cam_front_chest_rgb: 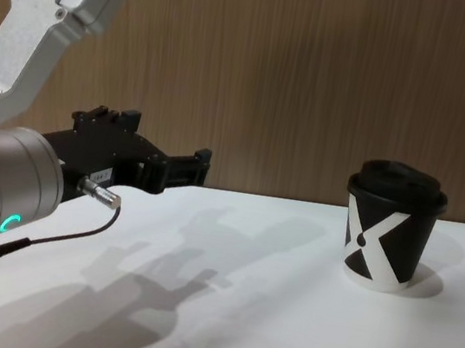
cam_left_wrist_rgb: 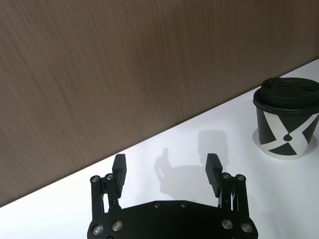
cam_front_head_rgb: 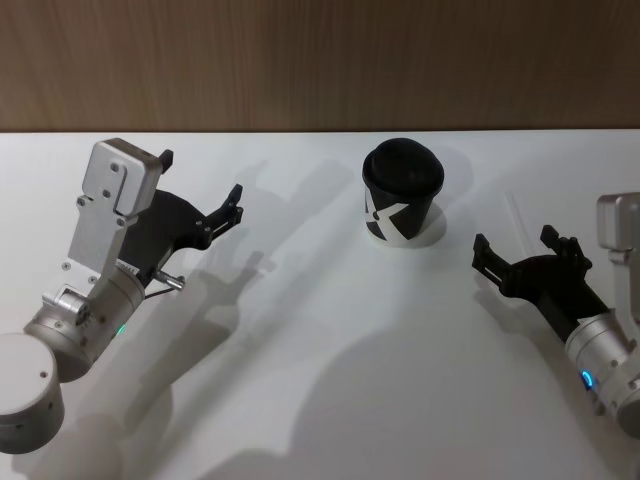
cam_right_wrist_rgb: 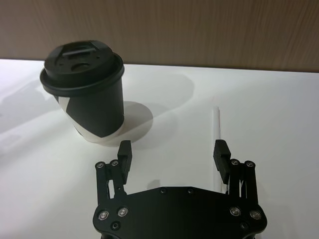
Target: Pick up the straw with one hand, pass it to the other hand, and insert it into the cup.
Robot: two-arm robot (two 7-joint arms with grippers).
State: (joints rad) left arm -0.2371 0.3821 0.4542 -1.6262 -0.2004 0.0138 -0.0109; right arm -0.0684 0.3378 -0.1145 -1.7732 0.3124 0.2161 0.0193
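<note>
The black cup [cam_front_head_rgb: 402, 195] with a white X mark and a domed black lid stands upright at the table's far middle, also seen in the chest view [cam_front_chest_rgb: 389, 228]. Right of it, the thin white straw [cam_right_wrist_rgb: 217, 122] lies flat on the white table, faint in the head view [cam_front_head_rgb: 517, 212]. My right gripper [cam_front_head_rgb: 513, 243] hovers open just short of the straw, and in the right wrist view [cam_right_wrist_rgb: 173, 152] one fingertip [cam_right_wrist_rgb: 221, 152] lines up with the straw's near end. Off to the left of the cup, my left gripper [cam_front_head_rgb: 205, 180] is held open and empty above the table [cam_left_wrist_rgb: 166, 167].
A wood-grain wall [cam_front_head_rgb: 320, 60] runs along the table's far edge. The white table [cam_front_head_rgb: 300, 330] between the two arms carries their shadows. The left arm's cable [cam_front_chest_rgb: 48, 238] loops under its wrist.
</note>
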